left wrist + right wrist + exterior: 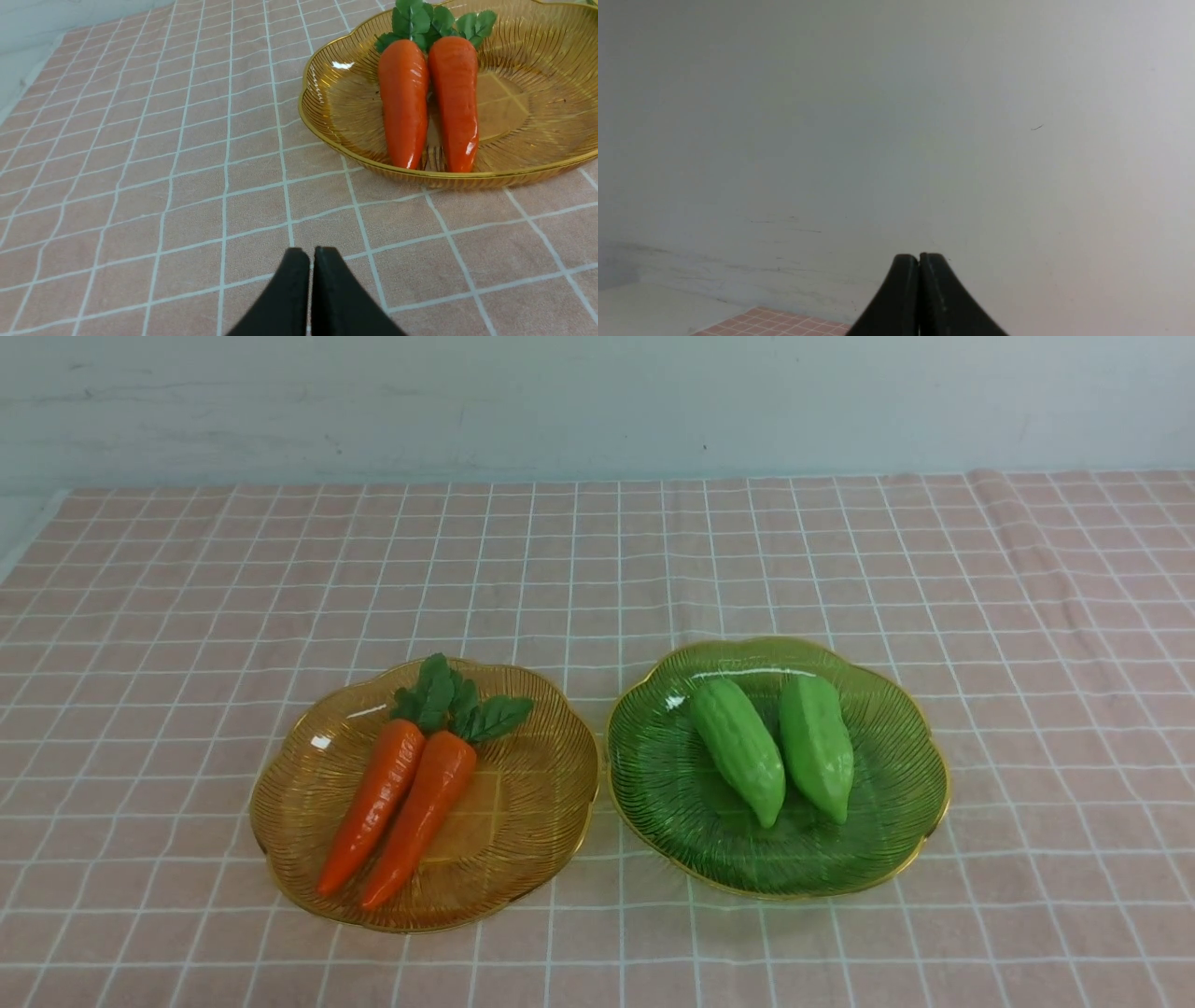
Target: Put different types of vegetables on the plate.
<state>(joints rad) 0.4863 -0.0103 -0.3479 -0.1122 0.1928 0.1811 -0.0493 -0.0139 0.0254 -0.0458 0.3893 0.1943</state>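
Note:
Two orange carrots with green leafy tops lie side by side in an amber ribbed plate on the left. Two light green bumpy gourds lie in a green ribbed plate on the right. The left wrist view shows the carrots in the amber plate, ahead of my left gripper, which is shut and empty above the cloth. My right gripper is shut, empty, and faces the pale wall. Neither arm appears in the front view.
A pink checked cloth covers the table. A pale wall stands behind its far edge. The cloth's left edge shows bare white table beside it.

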